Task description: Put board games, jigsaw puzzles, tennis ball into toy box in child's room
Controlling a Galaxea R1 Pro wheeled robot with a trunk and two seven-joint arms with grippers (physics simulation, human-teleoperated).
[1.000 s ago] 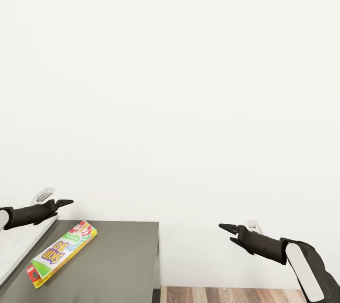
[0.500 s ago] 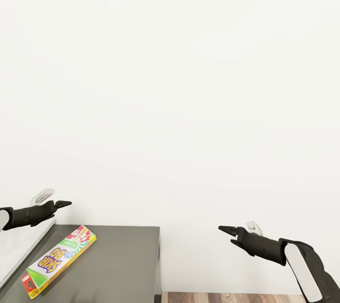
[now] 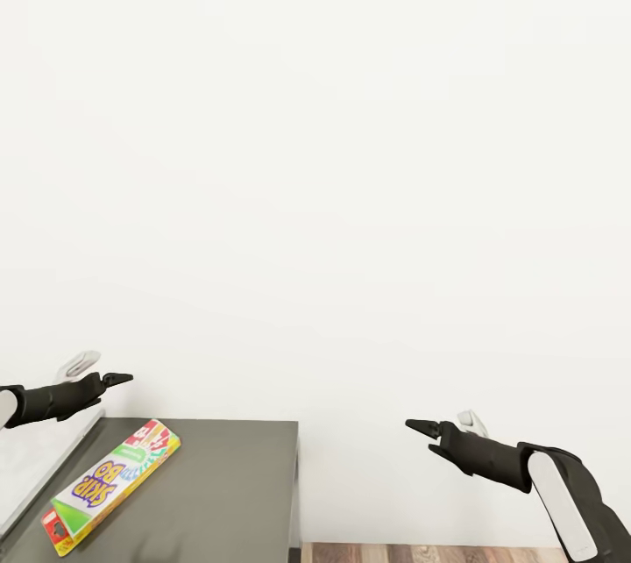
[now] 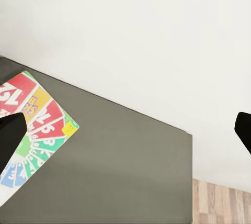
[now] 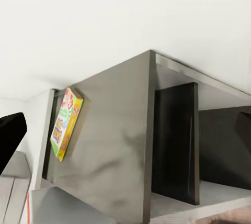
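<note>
Board game (image 3: pixel 109 485) sits on the dark counter (image 3: pixel 228 493), below the left gripper (image 3: pixel 118 379) jaws, in its box. Both jaws empty; left spread wide, right gripper (image 3: pixel 422 429) unclear.

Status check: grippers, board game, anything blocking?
Left gripper open, empty, above table. Right gripper empty, off table's edge. Board game flat on table, untouched. Nothing blocking.

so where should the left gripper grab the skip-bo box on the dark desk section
Probably across its narrow width, coming down from above. The Skip-Bo box lies flat on the dark grey desk section, so only its long thin edges offer a hold; the left gripper hovers above the box.
</note>
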